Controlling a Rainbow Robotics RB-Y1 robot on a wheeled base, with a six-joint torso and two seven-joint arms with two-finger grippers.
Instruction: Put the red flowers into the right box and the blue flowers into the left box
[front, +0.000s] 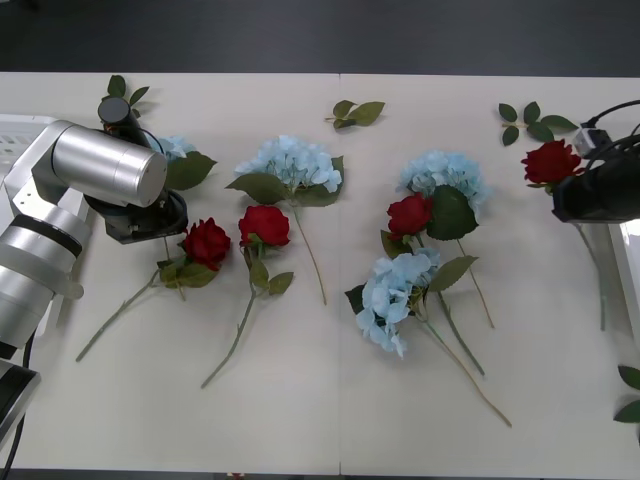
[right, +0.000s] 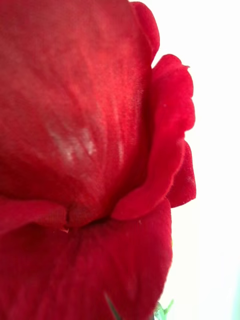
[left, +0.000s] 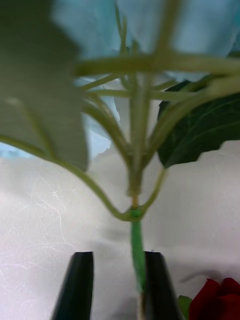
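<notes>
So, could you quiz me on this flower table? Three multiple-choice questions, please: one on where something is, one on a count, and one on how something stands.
1. Where is the left gripper?
A. At the blue flower near the left end of the table.
B. Over the middle roses.
C. Inside a box.

2. How many red roses does the front view show?
A. Two.
B. Four.
C. Six.

3. How does the blue flower's stem sit relative to the left gripper's fingers?
A. Between them, with a gap on one side.
B. Far outside them.
C. Wrapped round one.

Answers:
1 A: the left arm hangs over that flower.
2 B: two left of centre, one mid-right, and one at the right gripper.
3 A: the black fingers flank the stem.
</notes>
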